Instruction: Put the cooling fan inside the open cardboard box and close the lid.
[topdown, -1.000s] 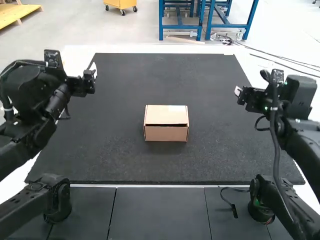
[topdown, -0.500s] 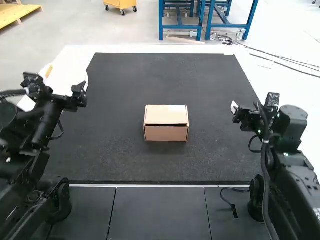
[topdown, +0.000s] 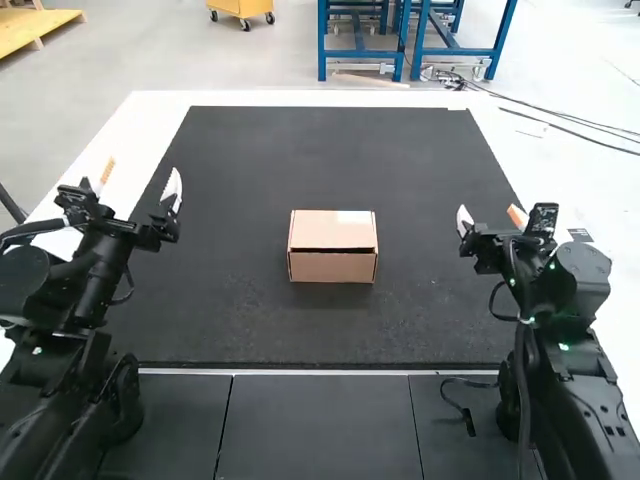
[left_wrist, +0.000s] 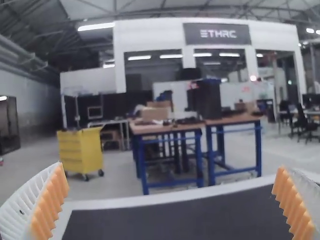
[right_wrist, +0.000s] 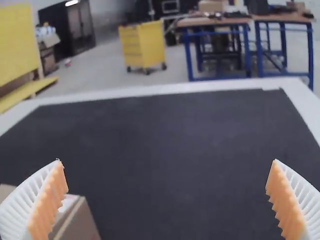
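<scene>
box: stands at the middle of the mat, well apart from every edge. long axis runs left to right across the tabletop. top flaps lie flat and shut; on that showing the fan is judged to be inside already and the task at or near its end.

left gripper: over the mat's left edge, fingers spread wide, nothing held. it points toward the far edge, not at the box. the box lies to its right and slightly nearer the front edge.

right gripper: over the mat's right edge, about level with the box, fingers spread wide, nothing held. it also points toward the far edge. the box lies to its left, and a corner of it shows in the right wrist view.

relation: the box sits between the two arms, touching neither. the right gripper is judged somewhat nearer. both arms sit low and folded close to their bases.
</scene>
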